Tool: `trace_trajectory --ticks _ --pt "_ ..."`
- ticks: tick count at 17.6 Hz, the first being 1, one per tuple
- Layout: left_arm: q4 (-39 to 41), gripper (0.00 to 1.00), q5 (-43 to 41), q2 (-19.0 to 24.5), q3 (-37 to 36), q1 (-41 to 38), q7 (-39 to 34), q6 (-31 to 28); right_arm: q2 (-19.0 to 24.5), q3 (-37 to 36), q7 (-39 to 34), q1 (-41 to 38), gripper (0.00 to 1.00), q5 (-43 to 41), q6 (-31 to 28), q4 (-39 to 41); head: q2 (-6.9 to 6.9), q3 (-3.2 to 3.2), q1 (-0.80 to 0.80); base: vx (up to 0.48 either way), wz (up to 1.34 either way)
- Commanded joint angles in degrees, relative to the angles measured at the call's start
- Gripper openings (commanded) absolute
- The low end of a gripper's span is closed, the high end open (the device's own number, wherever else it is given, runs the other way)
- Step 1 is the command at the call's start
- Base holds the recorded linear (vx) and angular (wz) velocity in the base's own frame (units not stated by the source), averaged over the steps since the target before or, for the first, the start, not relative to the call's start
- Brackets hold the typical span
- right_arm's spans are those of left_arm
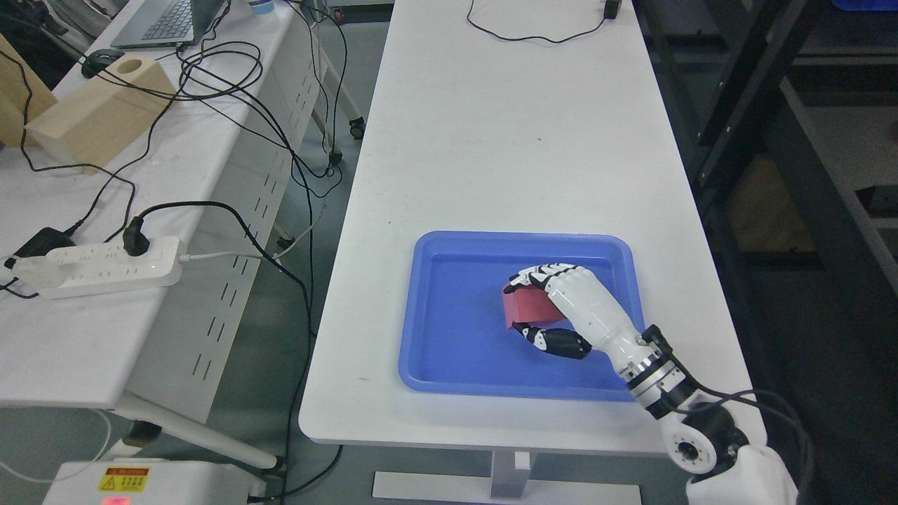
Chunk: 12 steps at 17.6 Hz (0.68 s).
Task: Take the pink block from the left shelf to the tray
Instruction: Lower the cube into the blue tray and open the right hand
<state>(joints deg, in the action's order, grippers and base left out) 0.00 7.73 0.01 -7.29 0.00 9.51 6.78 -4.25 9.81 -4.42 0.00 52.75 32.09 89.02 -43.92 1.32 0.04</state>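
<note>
A blue tray (449, 308) lies on the near part of the white table (505, 126). My right hand (523, 305) reaches in from the lower right and is over the tray's middle. Its fingers (540, 272) and thumb are curled around the pink block (527, 307), which sits low inside the tray. I cannot tell whether the block touches the tray floor. My left arm does not show.
A second white table stands at the left with a power strip (98, 270), cables, a wooden box (98, 112) and a laptop (165, 21). A dark shelf frame (807, 140) stands at the right. A black cable lies at the table's far end.
</note>
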Motion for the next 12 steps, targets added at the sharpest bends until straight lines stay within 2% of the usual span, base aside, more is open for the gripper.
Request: trace_trajectory --ticks 1,2,7,12 --pt "1.0 1.0 0.0 1.0 0.0 -1.1 0.0 0.0 -0.3 1.3 -0.5 -1.1 0.39 -0.3 -2.6 -0.2 0.0 0.0 0.0 0.058 0.0" --pt "1.0 1.0 0.0 1.0 0.0 -1.1 0.0 0.0 -0.3 1.3 -0.5 -1.2 0.46 -0.6 -3.2 -0.2 0.0 0.0 0.0 0.058 0.0" --pt "1.0 1.0 0.0 1.0 0.0 -1.1 0.0 0.0 -1.0 0.9 -0.6 -1.7 0.66 -3.6 -4.4 -0.2 0.0 0.0 0.0 0.033 0.0" --pt "1.0 1.0 0.0 1.0 0.0 -1.1 0.0 0.0 -1.7 0.6 -0.7 -1.9 0.78 -6.3 -5.6 -0.2 0.0 0.0 0.0 0.0 0.0"
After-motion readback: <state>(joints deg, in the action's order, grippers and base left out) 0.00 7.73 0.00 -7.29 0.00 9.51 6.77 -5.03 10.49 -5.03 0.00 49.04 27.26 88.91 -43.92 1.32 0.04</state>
